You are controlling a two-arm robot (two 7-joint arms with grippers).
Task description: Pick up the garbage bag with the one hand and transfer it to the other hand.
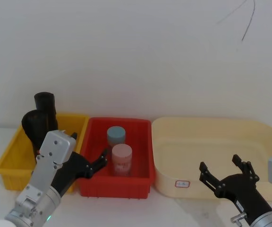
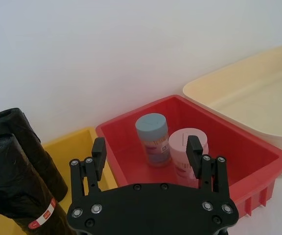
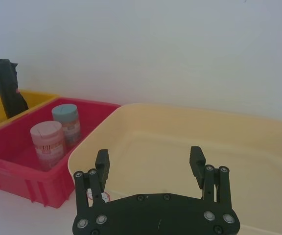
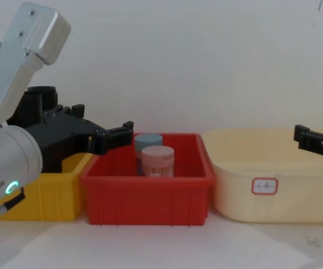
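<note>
Both grippers are spread wide and holding nothing on my feed: the left gripper (image 2: 146, 152) hangs over the shared edge of the yellow bin (image 1: 7, 163) and the red bin (image 1: 117, 187), and the right gripper (image 1: 219, 163) is at the near wall of the cream tub (image 1: 207, 124). The garbage bag (image 2: 14, 178) stands upright in the yellow bin just beside my left gripper, close against a second black roll (image 2: 9, 120), with open room above their tops.

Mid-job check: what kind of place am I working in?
Probably a lab test bench: plain white wall, white table, and a staged row of yellow bin with the garbage bag, red bin with two jars, and cream tub. The left gripper and right gripper hover open before them.
</note>
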